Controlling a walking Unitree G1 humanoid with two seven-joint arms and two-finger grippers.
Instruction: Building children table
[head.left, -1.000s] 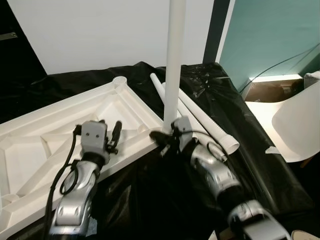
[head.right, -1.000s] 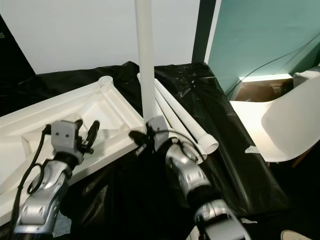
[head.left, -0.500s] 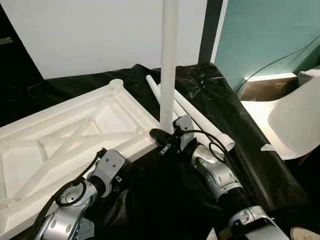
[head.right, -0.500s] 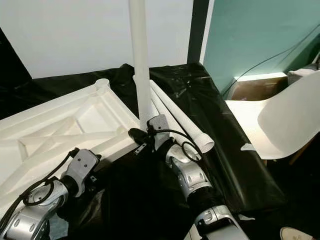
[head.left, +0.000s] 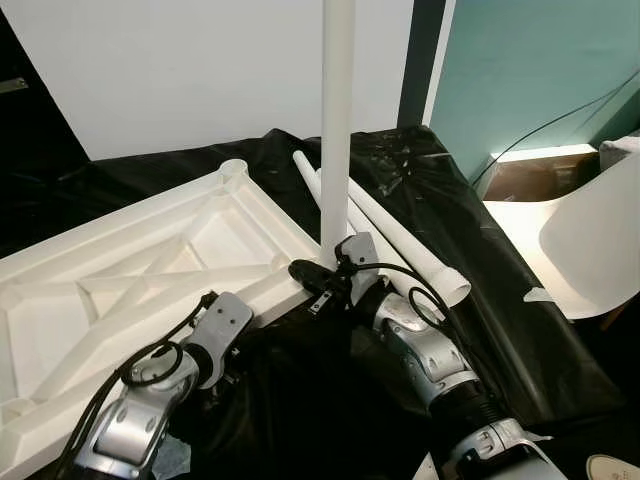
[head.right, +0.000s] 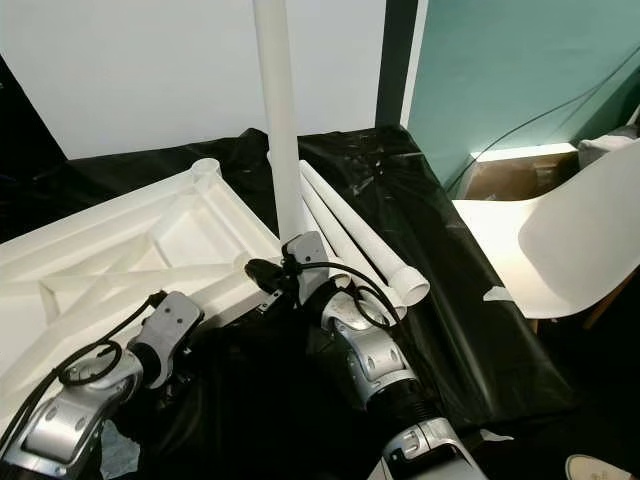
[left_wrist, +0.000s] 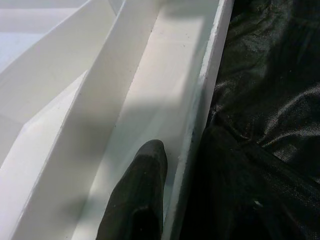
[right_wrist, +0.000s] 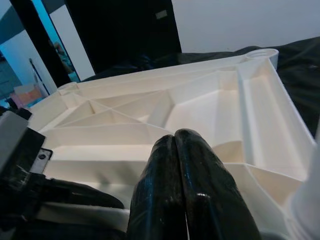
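The white ribbed tabletop (head.left: 150, 270) lies upside down on a black cloth. One white leg (head.left: 337, 120) stands upright in its near right corner socket. My right gripper (head.left: 305, 273) is at that corner, beside the leg's base. In the right wrist view its fingers (right_wrist: 175, 145) are pressed together with nothing between them, above the tabletop's ribs. My left gripper (left_wrist: 184, 141) is at the tabletop's near edge. One finger (left_wrist: 142, 190) lies inside the rim (left_wrist: 192, 130) and the other sits outside it on the cloth.
Two more white legs (head.left: 420, 250) lie on the black cloth (head.left: 480, 300) to the right of the upright one. Further right are a white chair (head.left: 590, 240) and a cardboard box (head.left: 530, 175) against the teal wall.
My left arm has come down from above the tabletop's ribs to its near edge. The right gripper has edged slightly left at the corner. The upright leg has kept its place.
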